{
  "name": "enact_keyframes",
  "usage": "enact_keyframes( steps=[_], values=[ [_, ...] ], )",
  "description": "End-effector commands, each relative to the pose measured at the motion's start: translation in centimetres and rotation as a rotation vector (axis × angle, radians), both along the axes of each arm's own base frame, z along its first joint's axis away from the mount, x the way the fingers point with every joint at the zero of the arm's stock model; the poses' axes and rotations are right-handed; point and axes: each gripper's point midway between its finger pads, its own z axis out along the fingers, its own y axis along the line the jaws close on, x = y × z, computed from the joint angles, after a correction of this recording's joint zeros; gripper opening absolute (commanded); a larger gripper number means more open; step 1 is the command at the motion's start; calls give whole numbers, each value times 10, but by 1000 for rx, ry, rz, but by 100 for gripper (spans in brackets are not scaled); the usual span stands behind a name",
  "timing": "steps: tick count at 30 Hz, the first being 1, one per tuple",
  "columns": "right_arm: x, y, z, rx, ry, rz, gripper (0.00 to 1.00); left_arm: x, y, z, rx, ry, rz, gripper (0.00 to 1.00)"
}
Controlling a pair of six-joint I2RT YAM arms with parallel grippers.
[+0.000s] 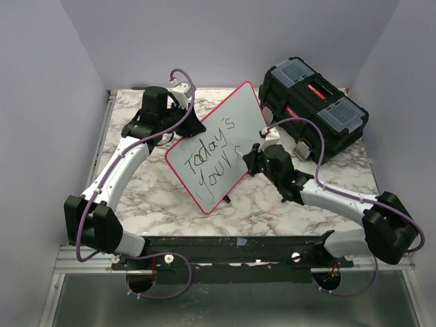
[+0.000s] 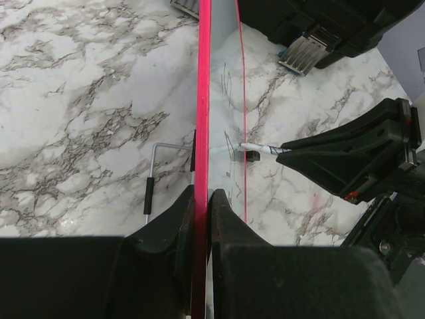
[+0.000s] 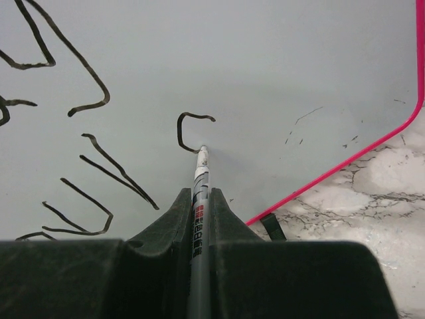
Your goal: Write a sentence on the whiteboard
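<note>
We are partway through the writing step. The flat white whiteboard with a thin red-pink rim [image 1: 219,112] stands tilted in the middle of the bench [image 1: 153,201]. Its far corner is near the black plastic toolbox with grey latches [image 1: 315,102], which sits at the far right corner.

The left hand [image 2: 201,198] is clenched on the board's rim, one finger on each face, and steadies it from the side toward the bench's left edge. A thin bent wire leg with a black sleeve [image 2: 149,187] lies on the marble just behind the board.

The right hand [image 3: 201,199] grasps a slim grey marker pen with red print on its barrel [image 3: 200,219]. The barrel runs straight out between the fingers, and the tip touches the white surface.

The black handwritten marker lettering [image 1: 212,158] reads "Today's" on the upper line. The lower line looks like "your", followed by a small open hook. The tip rests at the lower end of that hook, so we judge it to be the start of the next word, not yet a whole letter.

The next move calls for:
- light, even pressure on the tip
- carrying the stroke round to close the letter
- working on toward the rim at the board's lower right, where blank surface remains

The left hand has to hold the board firmly, since any push from the pen could rock it on its edge.
</note>
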Motion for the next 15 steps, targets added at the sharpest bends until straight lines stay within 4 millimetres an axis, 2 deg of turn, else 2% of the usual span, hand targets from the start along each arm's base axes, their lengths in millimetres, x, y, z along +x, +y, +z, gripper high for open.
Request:
enact_keyframes(
  steps=[1,15],
  values=[
    [9,5,2,-25,8,-15,1,-3,1,-21,87,5,-36,0],
    [25,22,31,1,-31,1,1,-4,1,-19,84,0,-37,0]
  ],
)
